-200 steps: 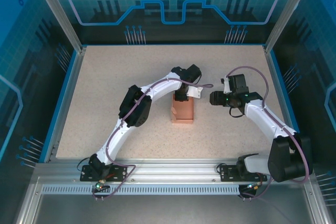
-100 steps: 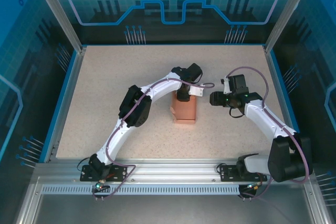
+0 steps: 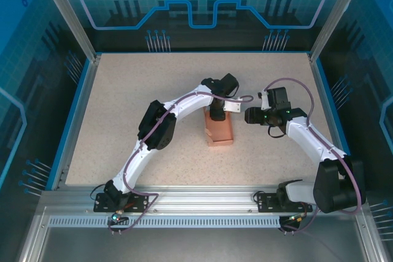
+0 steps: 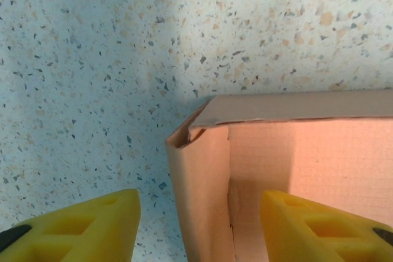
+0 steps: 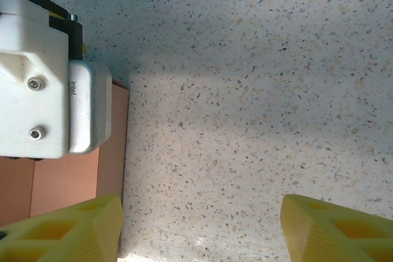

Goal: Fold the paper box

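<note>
The paper box (image 3: 220, 132) is a salmon-pink card box, folded up and lying on the speckled table just right of centre. My left gripper (image 3: 214, 113) hangs over its far end, pointing down. In the left wrist view the left gripper (image 4: 199, 213) is open and straddles one box wall (image 4: 199, 194). One yellow finger (image 4: 92, 225) is outside the box, the other finger (image 4: 319, 228) inside, and neither touches the card. My right gripper (image 3: 248, 115) hovers just right of the box. It is open (image 5: 199, 225) over bare table, with the box (image 5: 80, 176) at its left.
The left arm's white wrist housing (image 5: 43, 90) sits close beside the right gripper's left finger (image 5: 67, 231). The table (image 3: 123, 102) is edged by metal rails at the sides and front. Free room lies to the left and back.
My left gripper has opened off the box wall. The box has shifted and turned slightly to the right. The right arm has stayed put.
</note>
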Robot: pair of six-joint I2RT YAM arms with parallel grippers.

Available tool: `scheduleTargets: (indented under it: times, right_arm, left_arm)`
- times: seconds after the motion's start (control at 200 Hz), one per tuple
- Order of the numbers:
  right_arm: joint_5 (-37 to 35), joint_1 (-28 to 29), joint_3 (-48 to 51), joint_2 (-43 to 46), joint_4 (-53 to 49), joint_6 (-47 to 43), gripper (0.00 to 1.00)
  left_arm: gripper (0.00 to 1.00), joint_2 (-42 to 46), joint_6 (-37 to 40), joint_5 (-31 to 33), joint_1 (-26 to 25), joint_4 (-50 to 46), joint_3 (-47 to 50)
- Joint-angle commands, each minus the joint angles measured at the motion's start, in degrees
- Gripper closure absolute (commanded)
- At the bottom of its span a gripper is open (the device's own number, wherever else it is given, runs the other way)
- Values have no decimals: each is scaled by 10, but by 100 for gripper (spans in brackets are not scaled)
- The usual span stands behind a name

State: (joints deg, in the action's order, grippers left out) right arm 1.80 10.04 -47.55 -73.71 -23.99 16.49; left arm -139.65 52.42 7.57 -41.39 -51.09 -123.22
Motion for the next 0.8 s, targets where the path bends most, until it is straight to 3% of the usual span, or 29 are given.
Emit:
scheduleTargets:
  times: [0.0,0.53,0.795]
  right_arm:
    - [10,-7,6,1,-3,6,30]
    - [27,-4,38,22,-11,15,30]
    - [39,10,44,12,-8,19,30]
  left_arm:
    - [43,33,-13,-23,-4,-9,2]
    - [39,95,-94,-122,-3,28,-2]
    - [38,111,-113,-133,0,51,2]
